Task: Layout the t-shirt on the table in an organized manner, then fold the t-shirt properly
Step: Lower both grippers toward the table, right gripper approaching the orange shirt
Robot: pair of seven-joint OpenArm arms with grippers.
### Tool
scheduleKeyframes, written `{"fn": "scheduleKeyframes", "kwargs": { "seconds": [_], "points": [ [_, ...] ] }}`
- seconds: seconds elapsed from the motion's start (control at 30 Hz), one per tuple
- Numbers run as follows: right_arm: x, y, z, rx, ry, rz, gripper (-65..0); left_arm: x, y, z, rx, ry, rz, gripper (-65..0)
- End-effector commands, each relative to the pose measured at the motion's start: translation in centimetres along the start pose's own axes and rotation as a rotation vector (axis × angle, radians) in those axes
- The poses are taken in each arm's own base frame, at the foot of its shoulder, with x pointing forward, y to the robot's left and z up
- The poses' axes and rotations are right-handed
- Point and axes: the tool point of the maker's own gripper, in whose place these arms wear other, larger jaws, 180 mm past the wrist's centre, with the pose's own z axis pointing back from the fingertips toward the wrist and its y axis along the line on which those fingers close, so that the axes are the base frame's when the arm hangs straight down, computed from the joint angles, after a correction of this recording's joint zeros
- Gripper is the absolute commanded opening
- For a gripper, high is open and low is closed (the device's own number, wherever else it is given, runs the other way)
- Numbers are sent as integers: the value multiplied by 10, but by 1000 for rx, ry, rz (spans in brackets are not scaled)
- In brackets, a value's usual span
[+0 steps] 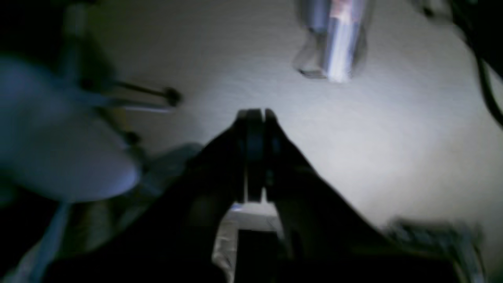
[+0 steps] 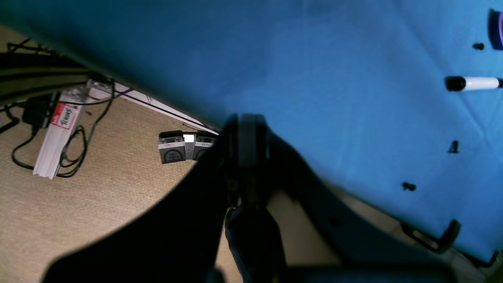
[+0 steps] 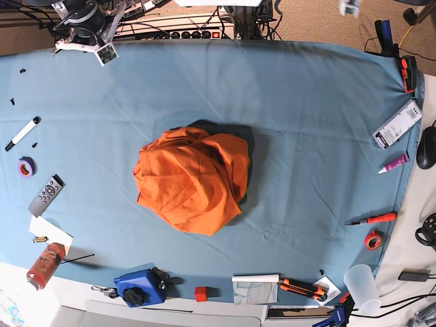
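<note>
The orange t-shirt [image 3: 194, 180] lies crumpled in a heap at the middle of the table [image 3: 306, 102], which is covered with a blue-teal cloth. Neither gripper touches it. My right arm [image 3: 85, 27] sits at the far left corner of the table in the base view. In the right wrist view the right gripper [image 2: 245, 118] is shut and empty, hanging over the table's edge [image 2: 314, 59] with carpet below it. The left gripper [image 1: 255, 114] is shut with nothing in it, over pale floor, and that view is blurred. No shirt shows in either wrist view.
A marker [image 3: 22, 133], purple tape [image 3: 26, 166], a remote [image 3: 46, 195] and a red bottle [image 3: 45, 264] line the left edge. A blue tool [image 3: 139, 287] and a plastic cup [image 3: 361, 283] stand at the front. A screwdriver [image 3: 371, 219] and red tape [image 3: 372, 239] lie at the right.
</note>
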Motion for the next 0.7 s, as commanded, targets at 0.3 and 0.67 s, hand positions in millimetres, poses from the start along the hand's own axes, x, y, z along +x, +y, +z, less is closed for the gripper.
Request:
{"fn": "scheduleKeyframes", "kwargs": {
  "seconds": [0.3, 0.67],
  "points": [
    [33, -20, -3, -54, -107, -16, -650, 97, 6, 96, 50, -430, -9, -650],
    [65, -82, 3, -360, -165, 125, -650, 194, -7, 133, 2, -809, -87, -650]
  ]
}}
